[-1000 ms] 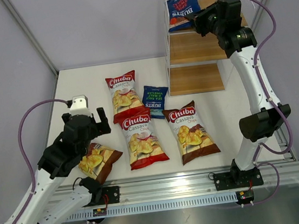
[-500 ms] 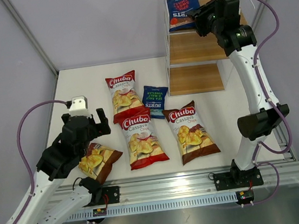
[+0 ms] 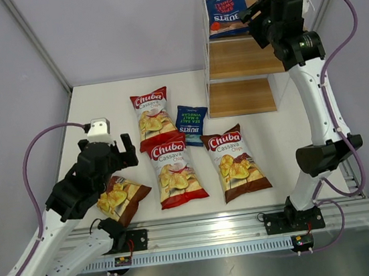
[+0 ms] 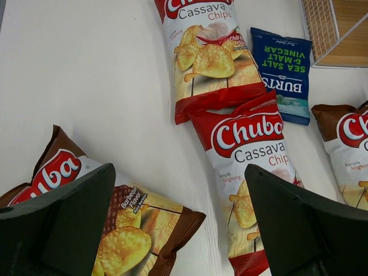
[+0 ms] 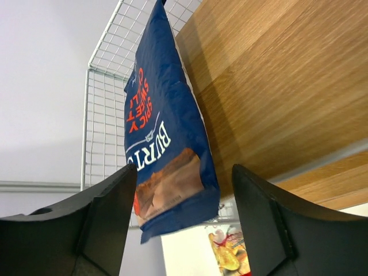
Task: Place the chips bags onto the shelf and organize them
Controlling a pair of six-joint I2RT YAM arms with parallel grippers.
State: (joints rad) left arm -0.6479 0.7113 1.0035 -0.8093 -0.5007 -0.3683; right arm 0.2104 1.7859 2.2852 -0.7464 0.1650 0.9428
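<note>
Though ungripped, Burts bag beyond right fingers

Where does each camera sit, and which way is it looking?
Top external: high behind the arm bases, looking down on the table, shelf and both arms.
Left wrist: on the left arm, looking down past the left gripper at bags on the table.
Right wrist: on the right arm, facing the shelf's top tier and the blue Burts bag past the right gripper.
Shared: top and right wrist views both show that bag.
</note>
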